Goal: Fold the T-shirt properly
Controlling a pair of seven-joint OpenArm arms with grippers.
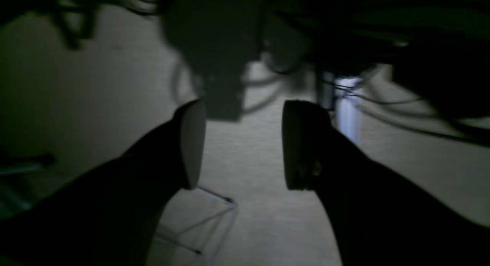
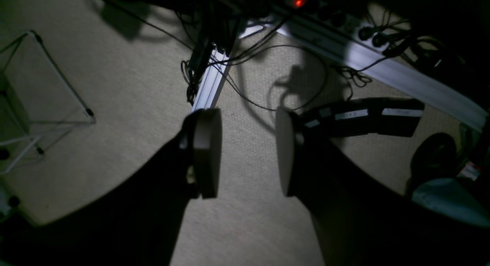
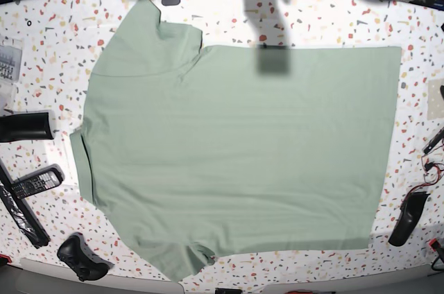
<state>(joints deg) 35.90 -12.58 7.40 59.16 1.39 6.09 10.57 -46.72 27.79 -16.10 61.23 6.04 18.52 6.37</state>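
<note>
The pale sage-green T-shirt (image 3: 243,148) lies spread flat on the speckled table (image 3: 416,93) in the base view, its collar end at the left and its hem at the right. Neither arm shows in that view. In the left wrist view my left gripper (image 1: 243,145) hangs open over a carpeted floor, with nothing between its fingers (image 1: 191,143). In the right wrist view my right gripper (image 2: 247,153) also stands open and empty above the floor. The T-shirt appears in neither wrist view.
On the table's left edge lie a black cylinder (image 3: 26,126), a remote (image 3: 35,182) and a game controller (image 3: 82,256). A black object (image 3: 406,218) sits at the right edge. Below the right gripper are cables, a power strip (image 2: 344,40) and a wire rack (image 2: 46,90).
</note>
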